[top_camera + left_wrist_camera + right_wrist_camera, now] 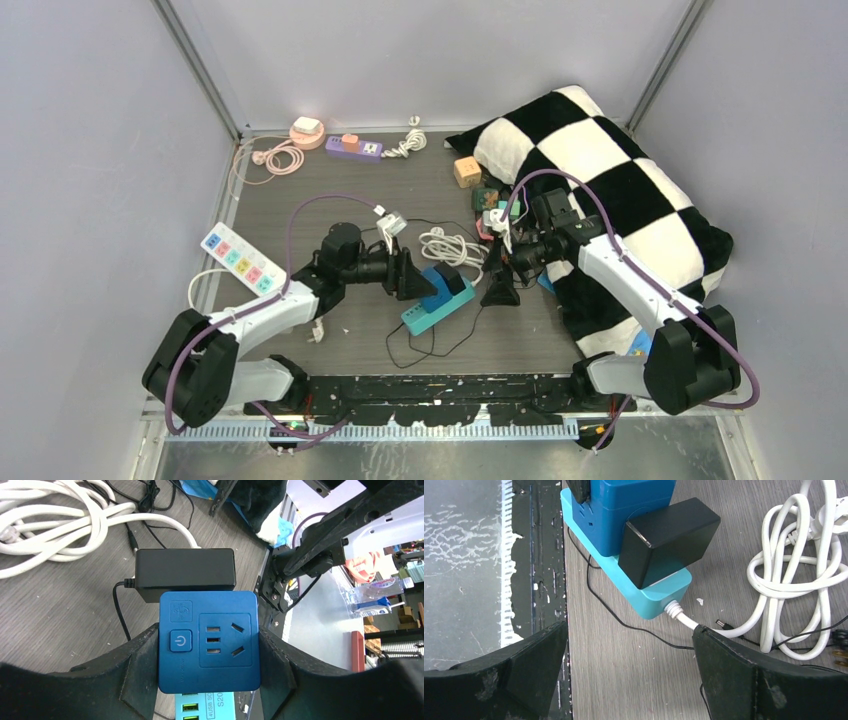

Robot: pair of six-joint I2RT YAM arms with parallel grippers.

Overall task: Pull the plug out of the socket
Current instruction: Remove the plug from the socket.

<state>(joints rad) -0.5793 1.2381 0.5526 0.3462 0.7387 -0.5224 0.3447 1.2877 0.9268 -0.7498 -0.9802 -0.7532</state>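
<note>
Left claw (410,276) clamped on the blue socket (220,610), a finger pressed to each side. The socket sits on its teal base (659,597) near the front-centre of the surface (300,200). The black plug (185,572) is fully seated in the side facing away from the left arm. Right claw (629,630) hangs just beside the plug w/ fingers spread wide, holding nothing.

Risks, as judged from here: the left grip is only on smooth plastic sides, so a hard tug could slide the socket out and drag base and plug along together. If the right claw closes off-centre it may catch the socket's corner, not the plug. A pull at an angle could jam or bend the pins. The plug's thin black lead (624,625) runs under the right claw and could snag. The white cable coil (794,570) joins the base & may drag.

The surface is grey wood-grain, w/ a white power strip (240,258) at left, a pink cord (283,158) and purple strip (353,147) at the back, toy blocks (467,172) right of centre, and a checked pillow (620,180) at far right. Plain grey walls enclose it.
</note>
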